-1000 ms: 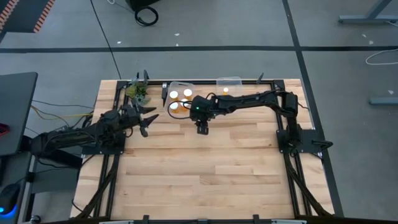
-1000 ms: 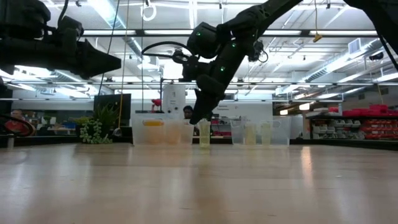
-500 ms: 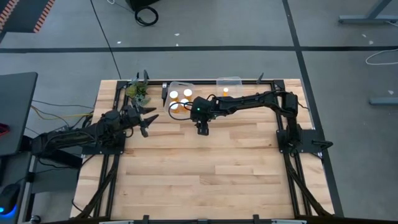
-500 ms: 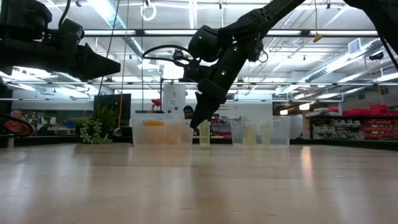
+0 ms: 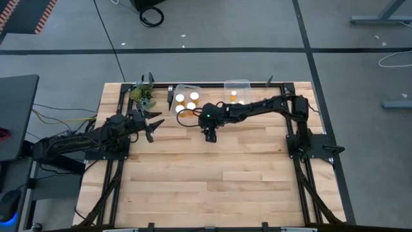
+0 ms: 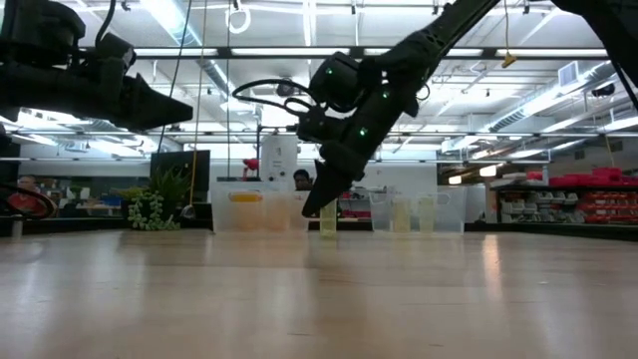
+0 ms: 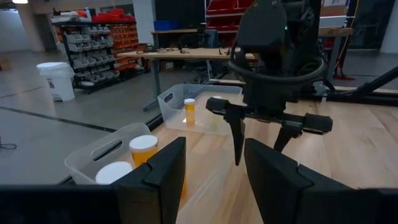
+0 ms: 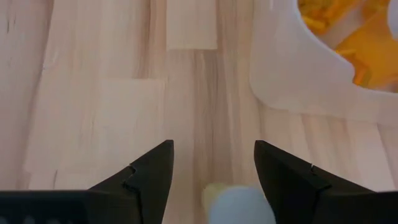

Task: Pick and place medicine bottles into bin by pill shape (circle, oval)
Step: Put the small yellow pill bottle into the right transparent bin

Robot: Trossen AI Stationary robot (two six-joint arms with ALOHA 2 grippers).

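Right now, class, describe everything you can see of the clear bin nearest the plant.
The clear bin is a see-through plastic tub with rounded corners, sitting flat at the table's far edge, just right of the green plant. Inside stand orange bottles with round white caps. The right hand hovers nearby, open, not touching it.

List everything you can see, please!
table: one, light wood, under everything
plant: one, green, far left corner
left bin: one, clear, beside the plant
right bin: one, clear, far edge, middle
left bin bottles: at least three, orange with white caps
right bin bottles: at least two, orange, white caps
loose bottle: one, standing on the table under the right gripper
left gripper: one, dark, open, near the plant
right gripper: one, dark, open, beside the left bin
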